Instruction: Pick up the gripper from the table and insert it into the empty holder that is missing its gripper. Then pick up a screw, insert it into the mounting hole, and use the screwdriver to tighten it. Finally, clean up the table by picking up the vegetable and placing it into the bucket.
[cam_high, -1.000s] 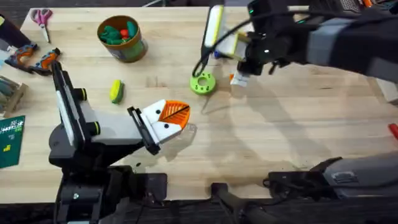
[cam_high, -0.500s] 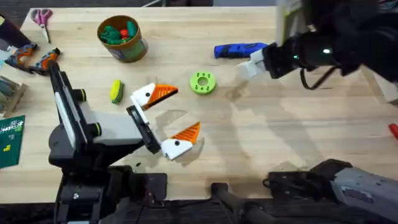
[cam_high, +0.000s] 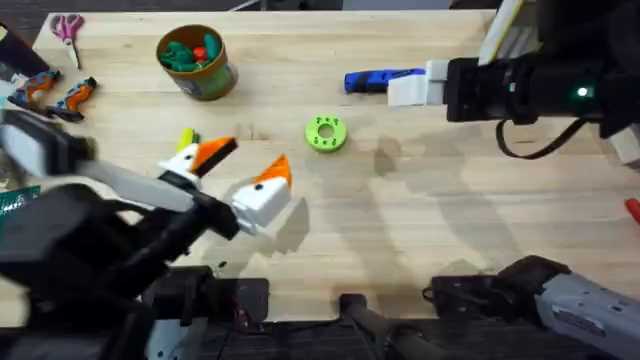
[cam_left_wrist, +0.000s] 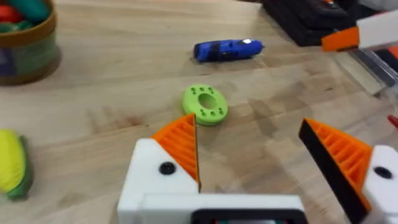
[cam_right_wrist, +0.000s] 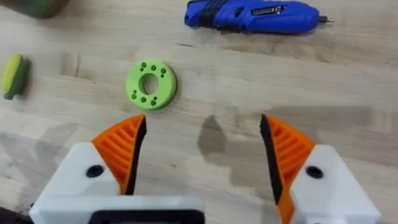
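— Left gripper?
— Spread wide, white fingers with orange ribbed pads, clamped on nothing, low over bare wood.
— Right gripper?
— Parted too, empty. Blue pen-shaped electric screwdriver lying flat near its 12 o'clock, apart from both fingers.
— Step in hand?
— Probably the clean-up. Small yellow-green corn-like toy vegetable on the table near the left gripper's 9 o'clock, ungripped.
— Next move?
— Shift toward 9 o'clock, settle over the cob, close across its narrow width, lift, carry toward 12 o'clock.
— Containers?
— Round olive-brown bucket with orange rim, upright at the vegetable's 12 o'clock, holding green and red toy produce.
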